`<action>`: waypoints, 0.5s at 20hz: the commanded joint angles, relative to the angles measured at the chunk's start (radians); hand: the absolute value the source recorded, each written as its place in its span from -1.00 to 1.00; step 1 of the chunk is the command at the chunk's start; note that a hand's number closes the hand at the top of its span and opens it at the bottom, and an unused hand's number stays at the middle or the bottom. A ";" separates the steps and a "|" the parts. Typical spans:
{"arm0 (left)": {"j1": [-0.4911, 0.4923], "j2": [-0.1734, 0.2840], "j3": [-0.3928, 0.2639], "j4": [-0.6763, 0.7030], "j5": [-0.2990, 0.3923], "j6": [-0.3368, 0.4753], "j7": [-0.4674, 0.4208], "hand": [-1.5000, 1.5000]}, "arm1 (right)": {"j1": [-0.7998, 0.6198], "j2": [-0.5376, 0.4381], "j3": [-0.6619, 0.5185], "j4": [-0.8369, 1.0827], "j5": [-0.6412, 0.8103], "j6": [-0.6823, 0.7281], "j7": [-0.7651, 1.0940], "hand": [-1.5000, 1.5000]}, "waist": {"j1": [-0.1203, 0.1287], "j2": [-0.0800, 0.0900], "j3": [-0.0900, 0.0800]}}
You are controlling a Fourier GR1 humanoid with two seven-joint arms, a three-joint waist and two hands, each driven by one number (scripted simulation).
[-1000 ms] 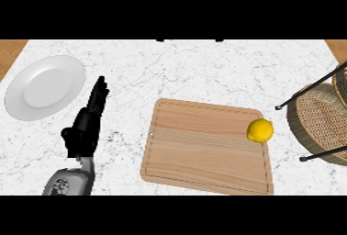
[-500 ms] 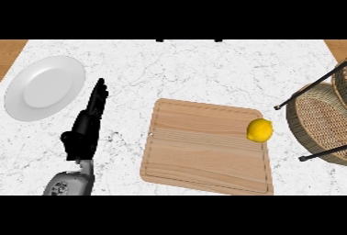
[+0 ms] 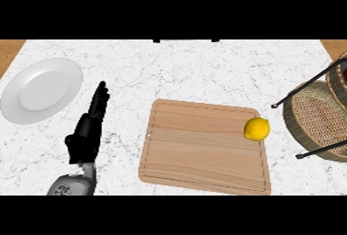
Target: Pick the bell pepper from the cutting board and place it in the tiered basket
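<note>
Looking at our left hand (image 3: 86, 133) first, we see its fingers (image 3: 100, 98) stretched straight and pointing toward the far side, holding nothing, with the thumb jutting out to the left. The hand hangs over the white marbled desk (image 3: 203, 69), its grey forearm (image 3: 71, 184) entering from the near edge on the left. Our right hand does not show.

Just to the left and farther away lies a white plate (image 3: 41, 90), near the fingertips but apart from them. To the right of the hand sits the wooden cutting board (image 3: 200, 147), lying flat with a narrow strip of desk between them. On the board's right edge, toward its far corner, rests the yellow bell pepper (image 3: 257, 129), small and rounded, well apart from the hand. Beyond it, at the scene's right edge, stands the tiered basket (image 3: 318, 119), woven trays in a dark wire frame, close to the pepper but not touching it.
</note>
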 commanded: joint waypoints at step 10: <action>0.001 0.004 0.027 0.014 0.013 0.003 -0.032 0.00 | 0.416 -0.393 -0.460 0.549 -0.235 0.173 -0.298 -1.00 | -0.022 0.002 0.003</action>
